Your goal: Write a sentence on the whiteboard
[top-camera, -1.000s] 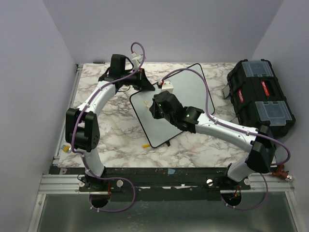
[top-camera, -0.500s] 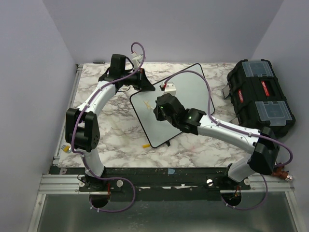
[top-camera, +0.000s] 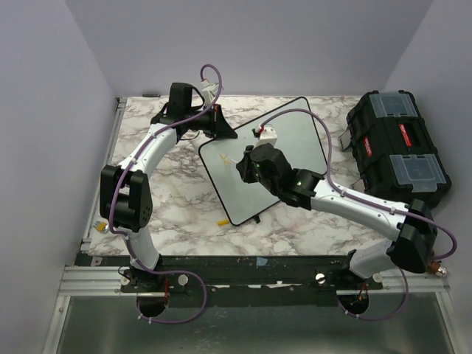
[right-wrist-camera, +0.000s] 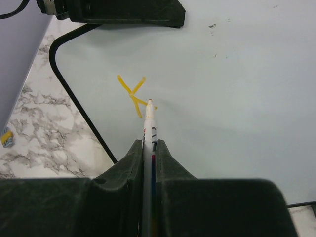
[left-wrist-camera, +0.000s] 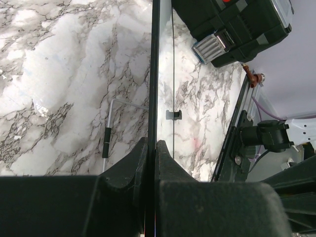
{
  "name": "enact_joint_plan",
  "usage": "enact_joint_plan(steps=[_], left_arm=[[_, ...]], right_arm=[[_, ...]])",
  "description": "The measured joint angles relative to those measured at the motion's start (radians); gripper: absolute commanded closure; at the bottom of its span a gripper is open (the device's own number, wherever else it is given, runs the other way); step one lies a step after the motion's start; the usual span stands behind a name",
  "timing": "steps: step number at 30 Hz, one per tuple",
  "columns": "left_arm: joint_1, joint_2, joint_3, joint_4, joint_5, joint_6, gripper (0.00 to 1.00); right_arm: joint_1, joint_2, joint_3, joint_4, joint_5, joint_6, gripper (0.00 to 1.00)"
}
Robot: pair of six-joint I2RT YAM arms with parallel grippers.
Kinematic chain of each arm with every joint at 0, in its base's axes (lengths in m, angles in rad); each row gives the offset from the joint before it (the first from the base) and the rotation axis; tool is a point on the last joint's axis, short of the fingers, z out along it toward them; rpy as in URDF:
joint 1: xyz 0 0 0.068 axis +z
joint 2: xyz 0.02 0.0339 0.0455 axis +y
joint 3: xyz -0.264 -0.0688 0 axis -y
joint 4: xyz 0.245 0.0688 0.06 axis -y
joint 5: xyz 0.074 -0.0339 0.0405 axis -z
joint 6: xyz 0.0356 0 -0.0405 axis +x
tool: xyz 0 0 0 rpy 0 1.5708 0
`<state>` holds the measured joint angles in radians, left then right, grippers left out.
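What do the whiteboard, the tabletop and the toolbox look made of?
Whiteboard: smooth glossy white, likely coated or melamine, with a thin black rim; yellow ink sits on top. Tabletop: marble-patterned, smooth; real stone or laminate, I cannot tell. Toolbox: black moulded plastic, matte, with clear lid panels.

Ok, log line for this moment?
left claw: shut on whiteboard edge | right claw: shut on marker, tip just off board | sentence: only a few yellow strokes
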<state>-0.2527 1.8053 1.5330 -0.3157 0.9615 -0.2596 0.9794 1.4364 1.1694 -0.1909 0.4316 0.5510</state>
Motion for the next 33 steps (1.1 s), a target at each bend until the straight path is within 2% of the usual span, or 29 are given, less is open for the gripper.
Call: enact_joint_plan(steps=[8, 33], left_arm=[[0.000, 0.000, 0.000, 0.000, 0.000, 0.000, 1.00], [0.002, 0.003, 0.000, 0.000, 0.000, 0.001, 1.00]], right_arm=[[-0.014, 0.053, 0.024, 0.010, -0.002, 0.010, 0.99], [-0.067, 0.056, 0.029, 0.012, -0.002, 0.032, 0.99]])
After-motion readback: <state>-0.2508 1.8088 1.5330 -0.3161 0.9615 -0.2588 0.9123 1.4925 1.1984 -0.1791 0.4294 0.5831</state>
